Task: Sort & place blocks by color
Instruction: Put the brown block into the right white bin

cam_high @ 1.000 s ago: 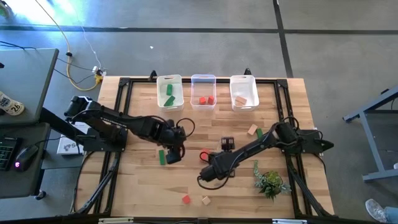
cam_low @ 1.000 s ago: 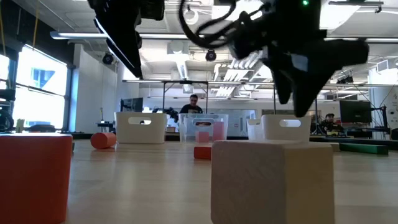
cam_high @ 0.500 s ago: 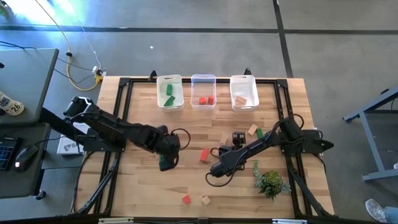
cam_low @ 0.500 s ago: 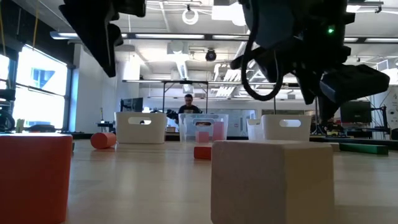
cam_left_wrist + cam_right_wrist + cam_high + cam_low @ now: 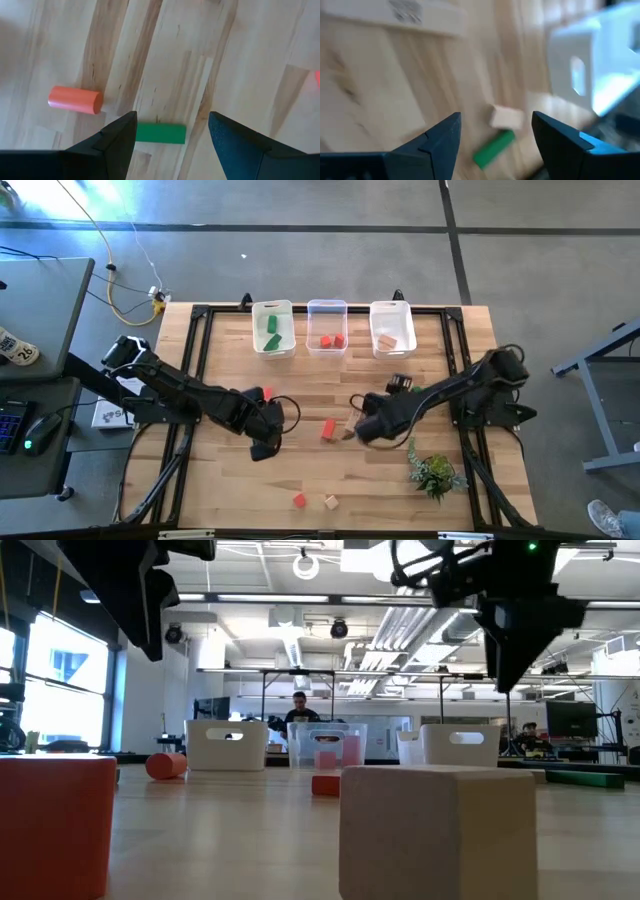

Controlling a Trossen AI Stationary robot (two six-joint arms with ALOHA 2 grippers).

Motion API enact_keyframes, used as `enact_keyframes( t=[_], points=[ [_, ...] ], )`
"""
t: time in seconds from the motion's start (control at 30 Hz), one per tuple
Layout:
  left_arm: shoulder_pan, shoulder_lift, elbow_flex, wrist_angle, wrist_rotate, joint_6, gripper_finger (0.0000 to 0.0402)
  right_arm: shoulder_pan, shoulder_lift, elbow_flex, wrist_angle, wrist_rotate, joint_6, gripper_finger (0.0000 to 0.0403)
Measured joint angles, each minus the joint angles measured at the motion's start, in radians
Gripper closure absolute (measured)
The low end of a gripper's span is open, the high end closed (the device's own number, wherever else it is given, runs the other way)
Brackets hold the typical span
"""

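My left gripper (image 5: pixel 265 442) hangs open over a green bar (image 5: pixel 160 133) lying flat on the table left of centre. The bar shows between its fingers, which do not touch it. A red cylinder (image 5: pixel 75 100) lies on its side just beyond. My right gripper (image 5: pixel 496 116) is open and raised right of centre, tilted toward a tan block (image 5: pixel 506 116) and a green bar (image 5: pixel 493 146) lying side by side near the white bin (image 5: pixel 600 65). A red block (image 5: pixel 328 429) lies mid-table. A small red block (image 5: pixel 299 500) and a tan block (image 5: pixel 329 501) sit by the near edge.
Three bins stand along the far edge, holding green (image 5: pixel 273 313), red (image 5: pixel 326 308) and tan (image 5: pixel 392 310) blocks. A small leafy plant (image 5: pixel 435 472) sits near the right front. A person (image 5: pixel 300 705) shows in the room behind the table.
My left gripper has drifted toward the near edge and now stands over the green bar. My right gripper has risen and drawn back toward the table's right and far side, rolling as it went. Both stay open and no block has moved.
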Motion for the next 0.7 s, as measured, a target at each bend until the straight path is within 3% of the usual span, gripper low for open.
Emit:
enact_keyframes(
  t=[0.27,0.53,0.7],
  points=[
    [-0.038,0.0,0.0,-0.027,0.004,-0.036,0.0167,-0.117,-0.14,-0.105,0.349,-0.204,-0.371,0.0171],
    [-0.045,0.0,0.0,-0.068,0.003,-0.089,0.0167,-0.179,-0.123,-0.111,0.453,-0.284,-0.896,0.0171],
    [-0.044,0.0,0.0,-0.066,0.002,-0.096,0.0167,-0.203,-0.084,-0.111,0.539,-0.39,-1.1,0.0171]
  ],
)
